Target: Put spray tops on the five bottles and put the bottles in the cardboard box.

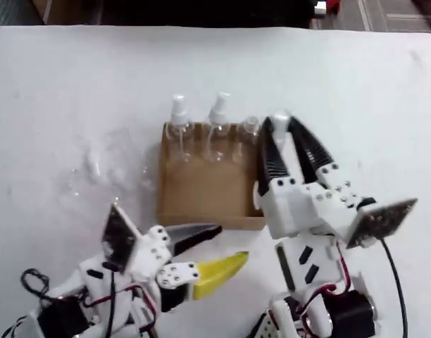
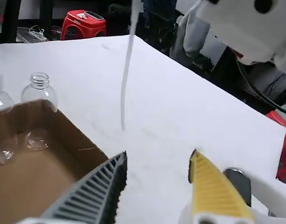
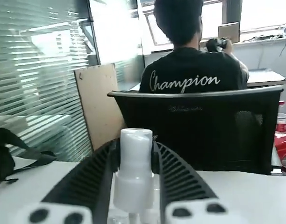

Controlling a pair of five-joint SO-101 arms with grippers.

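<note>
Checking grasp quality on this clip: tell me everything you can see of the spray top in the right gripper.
The spray top is white plastic: a rounded cylindrical head on a wider body. It stands upright, clamped between the black ribbed fingers of the right gripper, near the cardboard box's far corner. A thin, slightly bent white tube hangs from it, its end outside the open bottle.

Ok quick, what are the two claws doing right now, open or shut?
Left gripper: open, holding nothing.
Right gripper: shut on a white spray top.
</note>
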